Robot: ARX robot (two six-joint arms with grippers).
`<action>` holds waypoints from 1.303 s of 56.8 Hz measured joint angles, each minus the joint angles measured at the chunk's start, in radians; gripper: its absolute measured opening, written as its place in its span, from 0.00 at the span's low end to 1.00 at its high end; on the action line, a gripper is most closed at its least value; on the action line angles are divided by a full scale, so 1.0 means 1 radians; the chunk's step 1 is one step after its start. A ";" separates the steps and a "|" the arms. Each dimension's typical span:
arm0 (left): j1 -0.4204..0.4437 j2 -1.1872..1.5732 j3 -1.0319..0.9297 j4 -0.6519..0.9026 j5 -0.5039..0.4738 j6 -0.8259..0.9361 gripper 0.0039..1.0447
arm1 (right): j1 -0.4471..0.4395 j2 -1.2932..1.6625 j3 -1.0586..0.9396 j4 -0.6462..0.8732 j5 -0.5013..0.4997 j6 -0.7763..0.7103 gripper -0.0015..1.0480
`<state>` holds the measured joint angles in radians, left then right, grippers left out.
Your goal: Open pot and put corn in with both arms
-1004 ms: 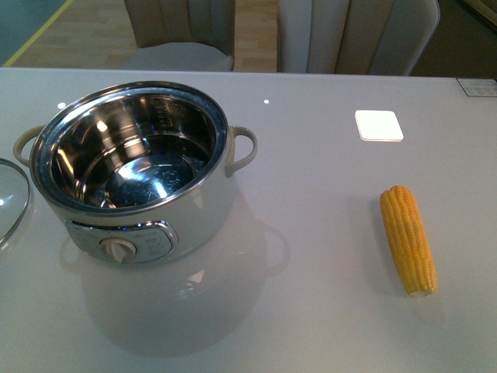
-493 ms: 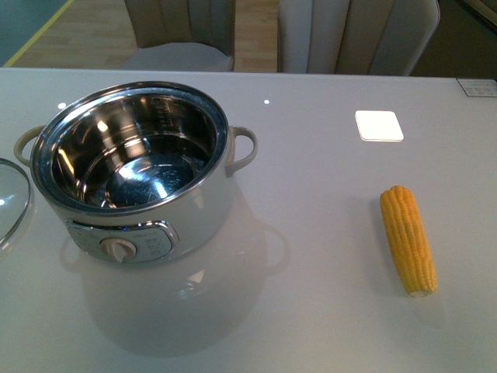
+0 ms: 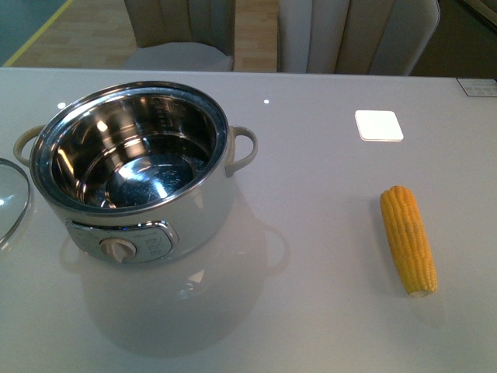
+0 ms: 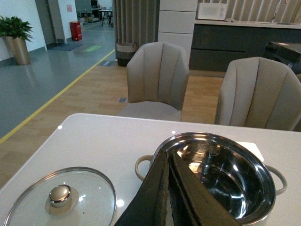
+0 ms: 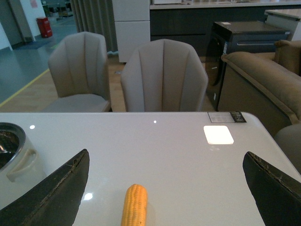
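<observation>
The cream-white pot [image 3: 194, 210] stands open at the left of the white table, its steel inside empty; it also shows in the left wrist view [image 4: 225, 179]. Its glass lid [image 3: 9, 198] lies flat on the table left of it, knob up in the left wrist view [image 4: 61, 195]. The yellow corn [image 3: 408, 237] lies on the table at the right. My left gripper [image 4: 168, 157] is shut and empty, high above the table, short of the pot. My right gripper [image 5: 164, 169] is open wide and empty, with the corn [image 5: 134, 205] on the table well below it. Neither arm shows in the front view.
A white square card [image 3: 379, 125] lies on the table behind the corn. Two beige chairs [image 3: 353, 35] stand at the table's far edge. A label [image 3: 477, 86] lies at the far right corner.
</observation>
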<state>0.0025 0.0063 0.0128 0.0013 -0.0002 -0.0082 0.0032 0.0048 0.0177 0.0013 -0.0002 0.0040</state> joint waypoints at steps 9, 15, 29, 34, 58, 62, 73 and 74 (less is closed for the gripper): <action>0.000 0.000 0.000 0.000 0.000 0.000 0.09 | 0.000 0.000 0.000 0.000 0.000 0.000 0.92; 0.000 0.000 0.000 0.000 0.000 0.000 0.35 | 0.000 0.000 0.000 0.000 0.000 0.000 0.92; 0.000 0.000 0.000 0.000 0.000 0.000 0.91 | 0.000 0.000 0.000 0.000 0.000 0.000 0.92; 0.000 0.000 0.000 0.000 0.000 0.002 0.93 | 0.000 0.000 0.000 0.000 0.000 0.000 0.92; 0.000 -0.001 0.000 -0.001 0.000 0.003 0.93 | 0.110 0.534 0.206 -0.397 0.381 0.333 0.92; 0.000 -0.001 0.000 -0.001 0.000 0.003 0.93 | 0.108 0.627 0.212 -0.310 0.332 0.328 0.92; 0.000 -0.001 0.000 -0.001 0.000 0.003 0.93 | 0.123 1.024 0.253 0.069 0.212 0.256 0.92; 0.000 -0.001 0.000 -0.001 0.000 0.003 0.93 | 0.125 1.075 0.260 0.113 0.201 0.245 0.92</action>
<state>0.0025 0.0051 0.0128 0.0002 -0.0006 -0.0051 0.1284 1.0801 0.2779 0.1143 0.2012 0.2485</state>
